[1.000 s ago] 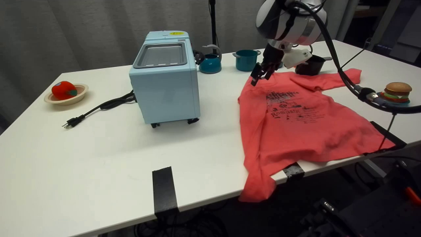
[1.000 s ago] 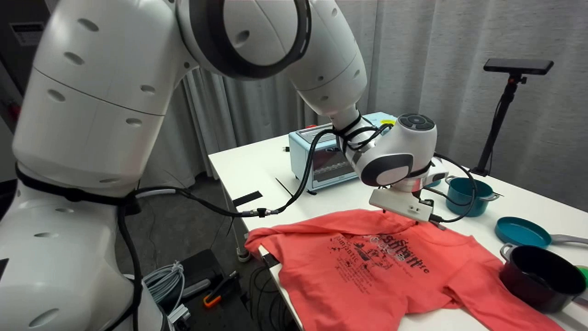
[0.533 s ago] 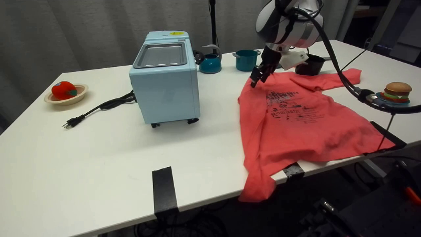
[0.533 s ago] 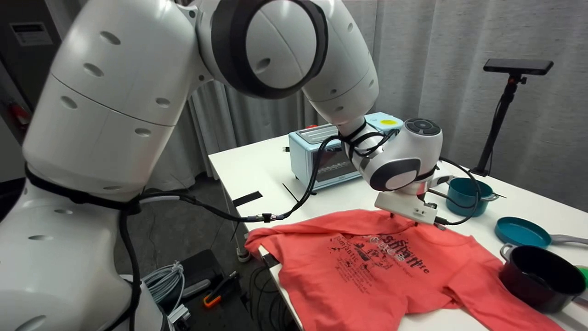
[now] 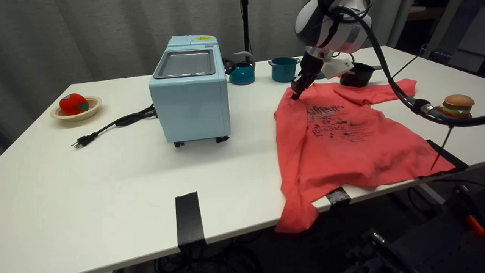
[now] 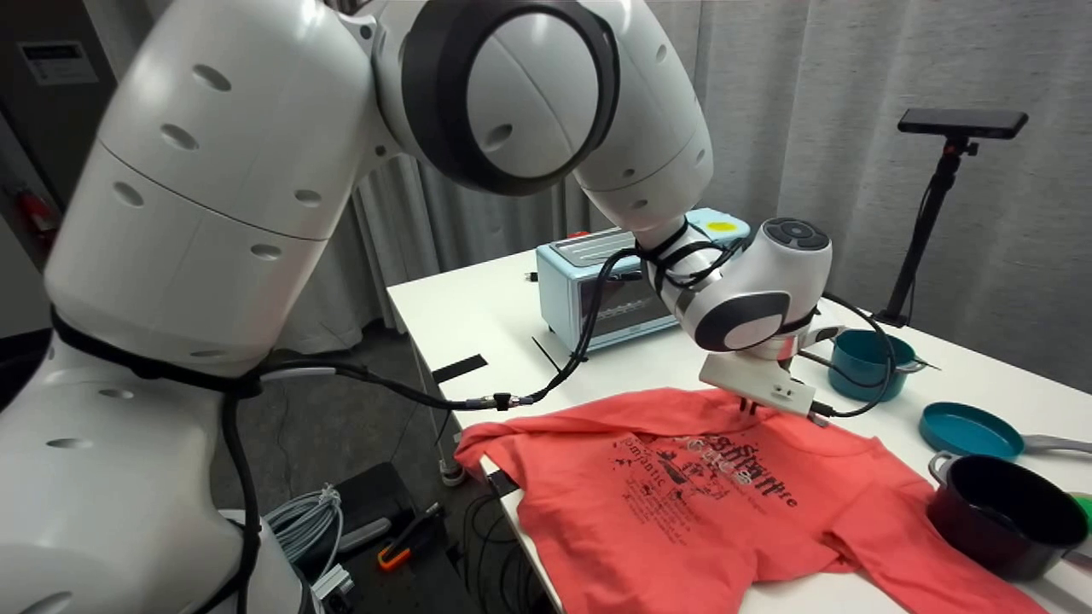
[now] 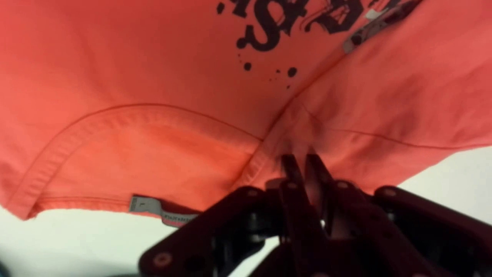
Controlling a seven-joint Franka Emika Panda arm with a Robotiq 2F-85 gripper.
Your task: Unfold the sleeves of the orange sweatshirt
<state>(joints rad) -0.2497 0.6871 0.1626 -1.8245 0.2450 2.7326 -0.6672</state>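
The orange sweatshirt [image 5: 352, 151] lies print side up across the table in both exterior views. One sleeve [image 5: 293, 170] runs folded along its side, its cuff hanging past the table edge. The second sleeve [image 5: 394, 93] stretches away at the back, beside a dark pot. My gripper [image 5: 295, 96] points down at the shoulder by the collar, its tips at the cloth. In the wrist view the fingers of my gripper [image 7: 301, 156] stand nearly together over a folded edge of the sweatshirt [image 7: 153, 69]. Cloth shows in the narrow gap; whether it is pinched cannot be told.
A light-blue toaster oven [image 5: 191, 98] stands beside the sweatshirt. Behind are a teal kettle [image 5: 242, 73], a teal pot [image 5: 284, 69], a pan [image 6: 972, 429] and the dark pot [image 6: 1007, 516]. A toy burger [image 5: 457, 106] sits at one side. The table's front edge [image 5: 242, 231] is near.
The fingers, spread apart a second ago, have come almost together at the shoulder. The arm has moved slightly toward the collar and lower. The sweatshirt lies as before.
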